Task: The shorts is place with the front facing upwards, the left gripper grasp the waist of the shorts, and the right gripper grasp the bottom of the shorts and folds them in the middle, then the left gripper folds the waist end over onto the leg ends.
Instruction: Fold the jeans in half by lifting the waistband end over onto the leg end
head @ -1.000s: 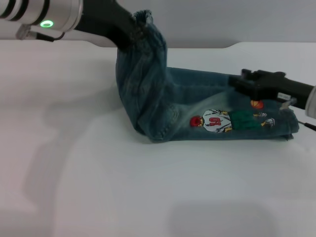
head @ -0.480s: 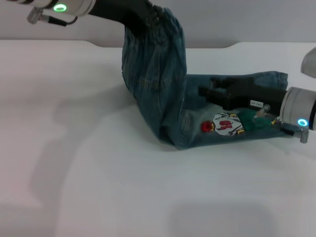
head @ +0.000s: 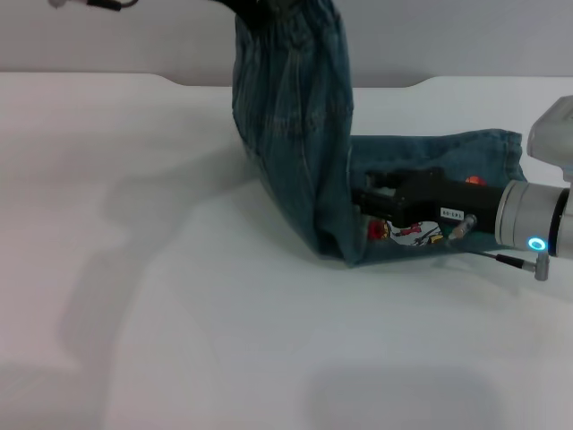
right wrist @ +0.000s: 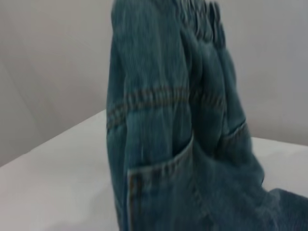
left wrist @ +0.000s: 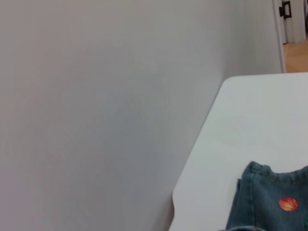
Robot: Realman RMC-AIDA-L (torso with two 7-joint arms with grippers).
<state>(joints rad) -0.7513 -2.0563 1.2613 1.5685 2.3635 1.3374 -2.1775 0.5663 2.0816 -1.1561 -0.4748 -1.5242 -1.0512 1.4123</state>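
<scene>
The blue-green washed denim shorts (head: pixel 295 116) lie folded lengthwise on the white table (head: pixel 179 340), their waist end lifted high into a standing column while the leg ends (head: pixel 501 152) rest flat toward the right. The black left gripper (head: pixel 255 11) is clamped on the raised waist at the picture's top edge. The black blocky right gripper (head: pixel 372 204) lies over the embroidered leg beside the column; I cannot tell its jaws' state.

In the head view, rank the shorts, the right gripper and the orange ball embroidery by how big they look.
1. The shorts, largest by far.
2. The right gripper, lying over the flat legs.
3. The orange ball embroidery, a small spot, partly hidden.
</scene>
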